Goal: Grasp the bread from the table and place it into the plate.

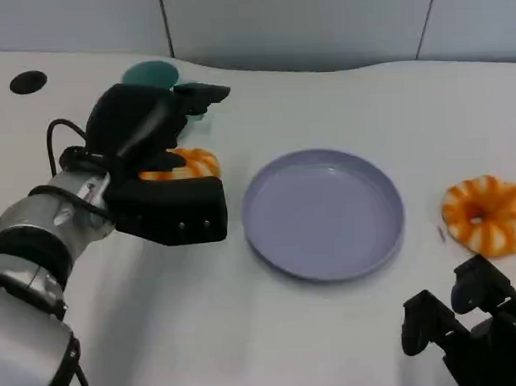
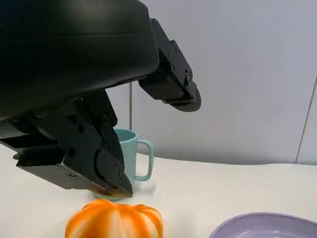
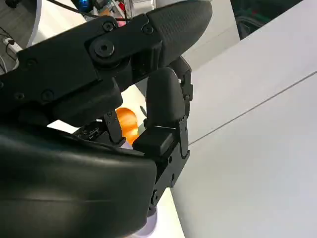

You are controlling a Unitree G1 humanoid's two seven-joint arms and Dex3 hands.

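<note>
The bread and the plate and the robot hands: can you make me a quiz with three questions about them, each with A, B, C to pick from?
1. Where is the left hand?
A. Over the bread left of the plate
B. Inside the plate
C. On the cup

2. How many orange-and-white breads are on the table?
A. One
B. Two
C. Four

3. What is in the plate?
A. A bread
B. A cup
C. Nothing

Answers:
1. A, the head view shows its black fingers above that bread.
2. B, one lies under the left hand, the other bread lies right of the plate.
3. C, its purple inside is bare.
</note>
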